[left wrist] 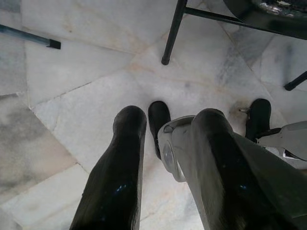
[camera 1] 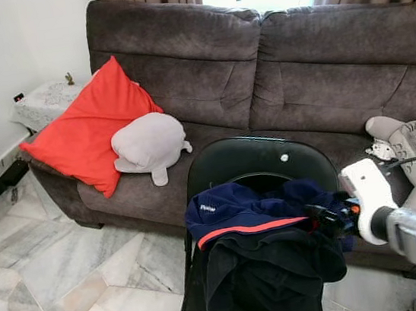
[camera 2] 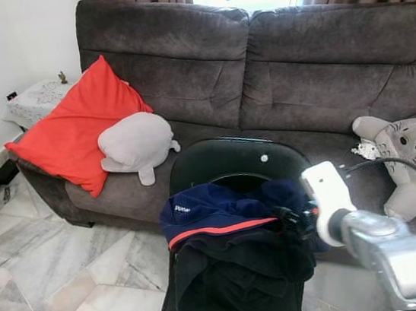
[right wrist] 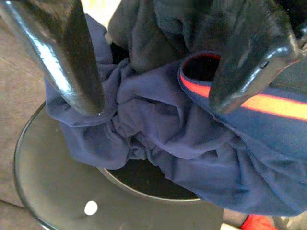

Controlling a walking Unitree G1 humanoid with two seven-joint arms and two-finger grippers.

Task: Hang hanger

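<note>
A dark blue jacket [camera 1: 254, 214] with a red stripe lies in a loose heap over the seat and back of a black chair [camera 1: 258, 160], which stands in front of a brown sofa [camera 1: 297, 75]. No hanger can be made out; if there is one, it may be hidden under the cloth, but I cannot tell.

The jacket looks soft, light and limp. It will probably sag and slip when it is lifted, and the folds give no firm edge. In my judgement the best place to hold it is the thick collar part [right wrist: 201, 67] near the red stripe, where the cloth is doubled and less likely to slide out. A hanger, if it is inside, would be stiff and light, and its hook or neck would be the better hold.

The right claw [right wrist: 153, 62] reaches in from the right side, low and pointing toward the jacket. Its two black fingers [right wrist: 72, 62] are spread apart and hover just above the folds, one on each side of the collar part, with nothing between them yet.

The left claw [left wrist: 165, 163] hangs idle and points down at the marble floor [left wrist: 72, 72], its fingers apart and holding nothing.
</note>
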